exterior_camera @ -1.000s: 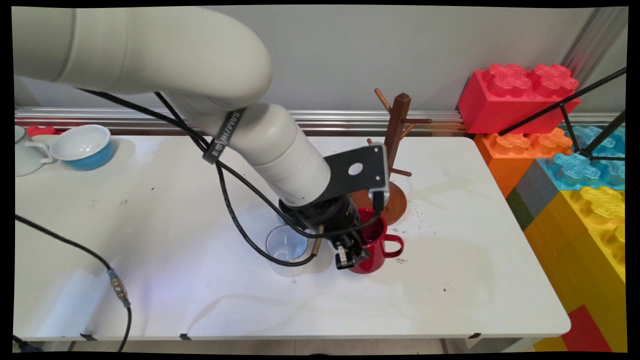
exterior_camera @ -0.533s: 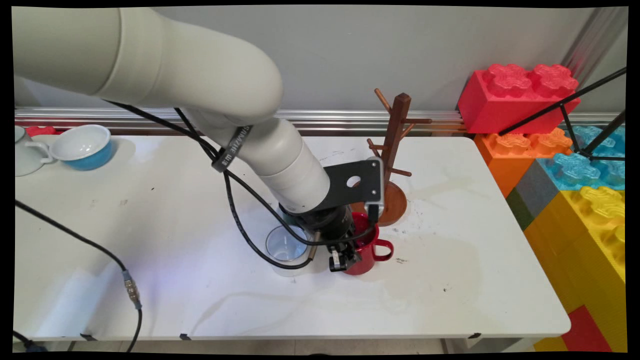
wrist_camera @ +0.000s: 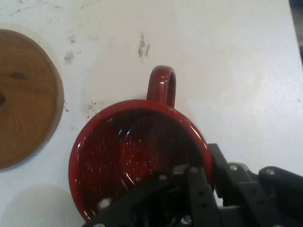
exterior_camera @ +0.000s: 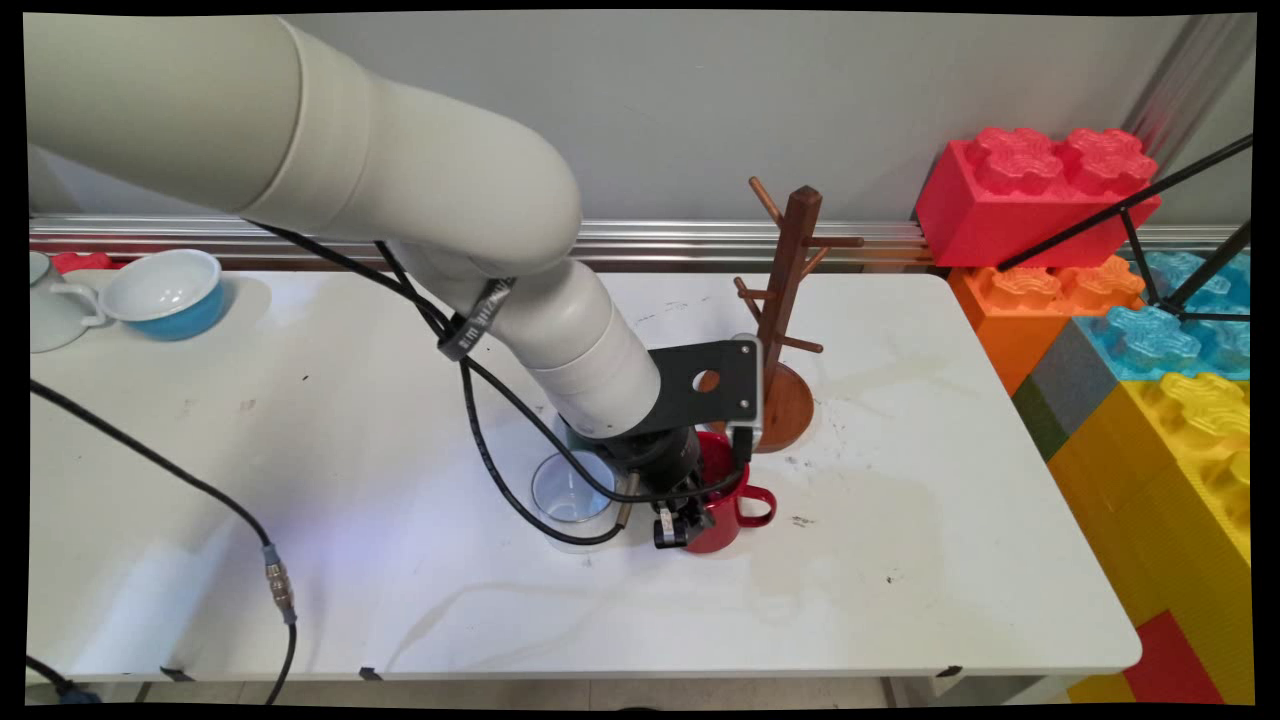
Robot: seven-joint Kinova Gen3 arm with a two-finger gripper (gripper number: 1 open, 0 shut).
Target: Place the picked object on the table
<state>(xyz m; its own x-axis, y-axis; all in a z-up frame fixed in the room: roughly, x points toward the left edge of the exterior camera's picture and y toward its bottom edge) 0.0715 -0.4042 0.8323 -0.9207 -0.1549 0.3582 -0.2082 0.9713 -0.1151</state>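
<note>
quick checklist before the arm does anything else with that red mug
1. Jaws straddle the wall of the red mug, one inside, one outside: ok in the hand view.
2. Grip closed firmly on the wall: cannot tell; the gripper is partly hidden by its own linkage.
3. Mug upright: ok, its mouth faces up and its handle points away from the gripper.
4. Mug empty: ok, only a speckled red inside shows.
5. Clear glass apart from the mug: not ok, it stands close beside the gripper with a cable looped over it.
6. Wooden mug tree apart from the mug: ok, a gap of table shows before its base.
</note>
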